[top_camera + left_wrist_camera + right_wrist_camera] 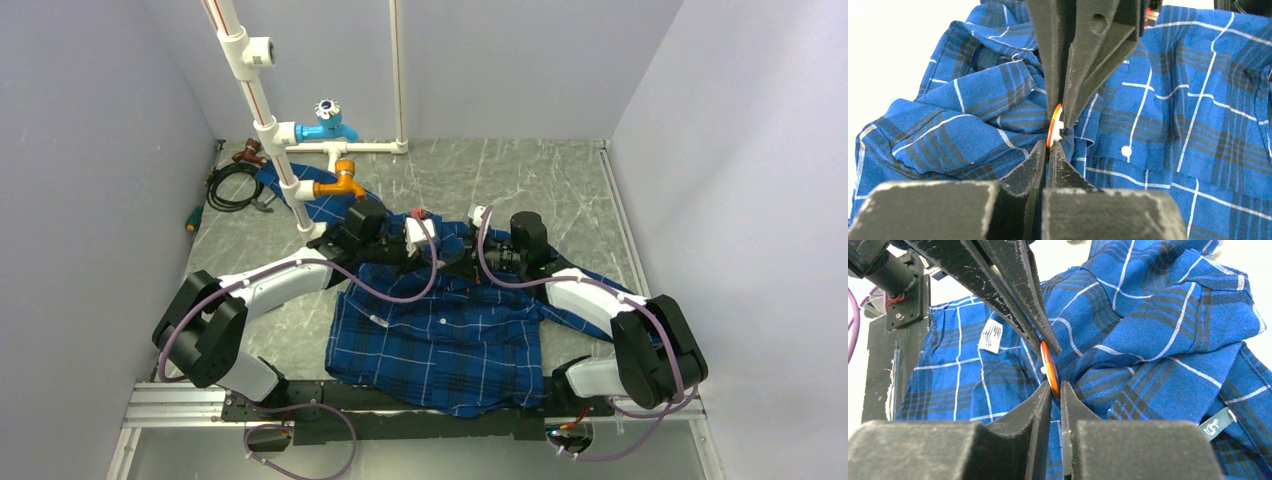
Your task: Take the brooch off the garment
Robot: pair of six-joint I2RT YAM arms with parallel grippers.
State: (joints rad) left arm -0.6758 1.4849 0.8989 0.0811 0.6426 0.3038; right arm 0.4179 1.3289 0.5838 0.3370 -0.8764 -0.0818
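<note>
The garment (pixel 440 340), a blue plaid shirt, lies crumpled on the table between both arms. The brooch (pixel 1053 125), a small orange-brown disc with a white back, is held on edge between the tips of both grippers, above the bunched cloth. My left gripper (pixel 1048 147) is shut on its lower rim. In the right wrist view the brooch (pixel 1050 371) sits between the tips of my right gripper (pixel 1055 387), whose jaws stand a narrow gap apart and pinch it from the opposite side. From above, both gripper heads meet over the collar and hide the brooch.
A white PVC pipe frame (pixel 262 120) with a blue valve (pixel 325 125) and an orange fitting (pixel 343 185) stands at the back left. A coiled black cable (pixel 232 185) lies beside it. A white label (pixel 992 336) and a grey tag (pixel 1217 424) show on the shirt.
</note>
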